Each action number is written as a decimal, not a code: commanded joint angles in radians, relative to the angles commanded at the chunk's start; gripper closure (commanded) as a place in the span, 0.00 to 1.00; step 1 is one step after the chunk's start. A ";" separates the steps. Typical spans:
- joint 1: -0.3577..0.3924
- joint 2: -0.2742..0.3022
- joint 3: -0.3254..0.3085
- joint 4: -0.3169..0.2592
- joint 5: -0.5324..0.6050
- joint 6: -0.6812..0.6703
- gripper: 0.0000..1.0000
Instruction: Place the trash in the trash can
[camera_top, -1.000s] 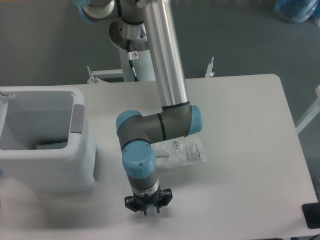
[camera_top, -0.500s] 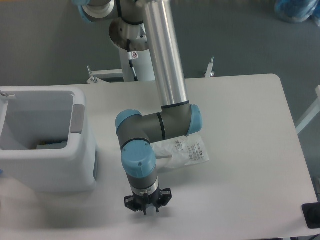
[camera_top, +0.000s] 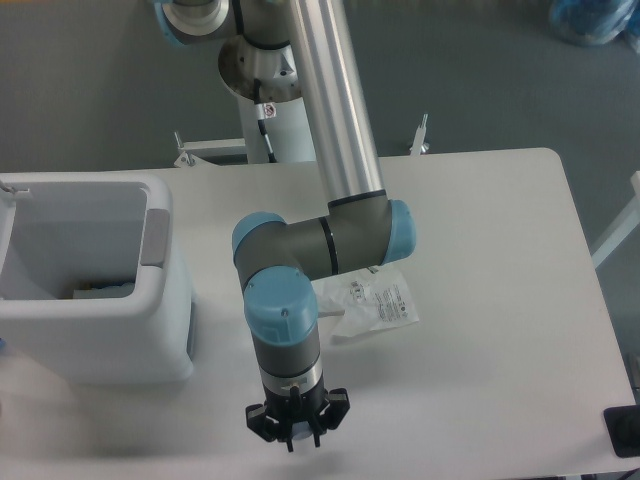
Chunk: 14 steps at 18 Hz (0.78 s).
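The arm reaches down over the white bench (camera_top: 500, 250), and its wrist has shifted in the picture since a second ago: the blue cap of the last joint now sits slightly further from the near edge, and the pincer (camera_top: 297, 430) hangs closer to that edge than before. The elbow joint has also shifted a little to the right. The pincer points straight down, seen from above, so only its black mounting and short tips show; whether it is released or clenched cannot be told, and something pale can be seen in it.

The plastic bag (camera_top: 375, 305), translucent white with black print, lies flat on the bench just right of the forearm, partly hidden under the grey elbow link. More of it shows now than a second ago, and its right end lies slightly further right than in the earliest picture; compared with half a second ago it looks unmoved. It is well apart from the pincer.

The trash can (camera_top: 165, 290) stands at the left side of the bench, in the same place as before, its grey panel on the right rim. Something pale lies at its bottom, too dim to identify. The bag is outside the can.
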 joint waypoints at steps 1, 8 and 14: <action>0.002 0.003 0.047 0.002 -0.002 0.002 0.72; 0.038 0.107 0.094 0.083 -0.063 -0.008 0.73; 0.051 0.173 0.121 0.083 -0.121 -0.064 0.73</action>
